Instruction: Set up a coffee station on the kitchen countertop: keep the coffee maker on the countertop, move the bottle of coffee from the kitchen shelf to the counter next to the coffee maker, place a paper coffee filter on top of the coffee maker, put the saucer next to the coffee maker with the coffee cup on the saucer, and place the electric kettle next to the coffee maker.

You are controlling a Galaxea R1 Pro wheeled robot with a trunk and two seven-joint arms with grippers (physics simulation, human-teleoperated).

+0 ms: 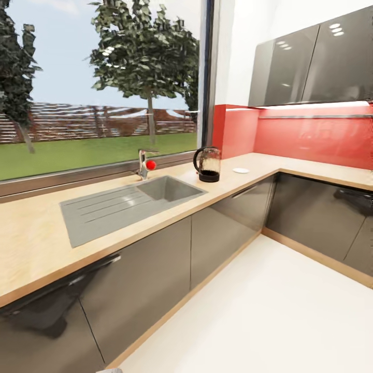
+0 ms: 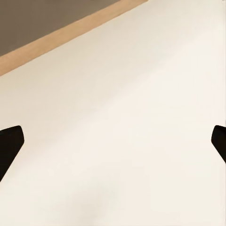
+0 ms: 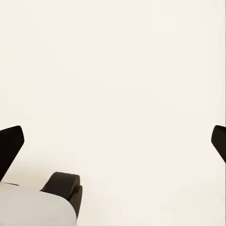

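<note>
While I look ahead from my head, I see the kitchen countertop [image 1: 31, 243] run under a big window [image 1: 98, 83] and turn at the corner by the red splashback [image 1: 311, 137]; the electric kettle [image 1: 207, 164] stands upright on it, just past the grey sink [image 1: 129, 204], near the corner; the saucer [image 1: 241, 170] lies flat on the counter near the kettle, apart from it, on the side toward the corner; a tap [image 1: 144, 163] with a red knob stands behind the sink; dark shiny cupboards [image 1: 311, 62] hang on the wall above the red glass; grey cabinet fronts [image 1: 150, 274] sit below the counter; my left claw [image 2: 113, 143] points down at the pale floor [image 1: 269, 321], its two black fingertips [image 2: 9, 146] spread wide apart with nothing between them; a wooden strip [image 2: 70, 33] at the foot of the cabinets shows past it; my right claw [image 3: 113, 143] is also spread wide and grips nothing, over the same pale floor; a dark wheel [image 3: 63, 188] of my own base sits below it.
</note>
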